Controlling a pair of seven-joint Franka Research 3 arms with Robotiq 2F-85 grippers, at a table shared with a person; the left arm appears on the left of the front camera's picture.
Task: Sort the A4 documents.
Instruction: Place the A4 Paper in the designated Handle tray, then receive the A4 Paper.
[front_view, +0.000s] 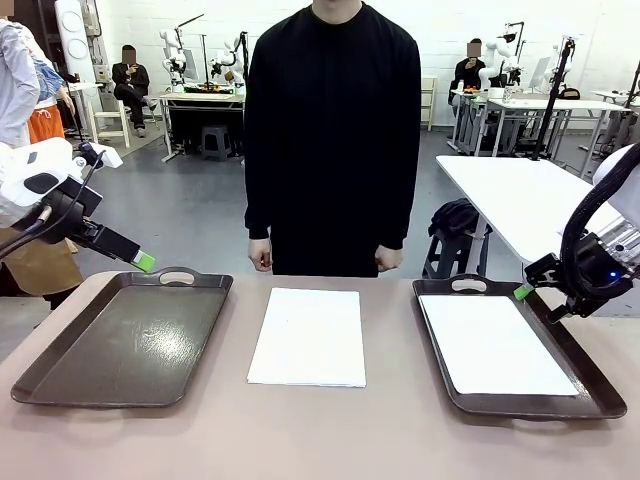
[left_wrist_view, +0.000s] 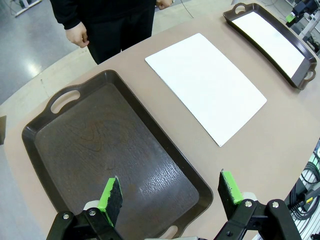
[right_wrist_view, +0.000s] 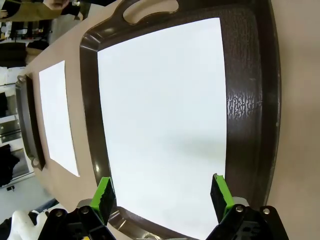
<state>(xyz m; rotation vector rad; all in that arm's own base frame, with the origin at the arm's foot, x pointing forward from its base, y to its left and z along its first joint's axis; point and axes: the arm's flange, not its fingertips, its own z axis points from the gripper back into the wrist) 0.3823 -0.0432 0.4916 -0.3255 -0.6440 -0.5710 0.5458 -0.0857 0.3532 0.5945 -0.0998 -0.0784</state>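
A stack of A4 documents (front_view: 308, 337) lies on the table between two dark brown trays. The left tray (front_view: 130, 340) holds nothing. In the right tray (front_view: 570, 352) one white sheet (front_view: 495, 345) lies flat. My left gripper (front_view: 143, 261) hangs above the left tray's far left corner; in the left wrist view it (left_wrist_view: 170, 195) is open over that tray (left_wrist_view: 115, 150), with the stack (left_wrist_view: 205, 85) beyond. My right gripper (front_view: 524, 291) hovers at the right tray's far edge. In the right wrist view it (right_wrist_view: 161, 195) is open above the sheet (right_wrist_view: 165, 115), holding nothing.
A person in black stands at the table's far side behind the stack, hands (front_view: 260, 255) down at the sides. A second white table (front_view: 520, 200) stands behind at the right. Bare tabletop (front_view: 320, 440) runs along the near edge.
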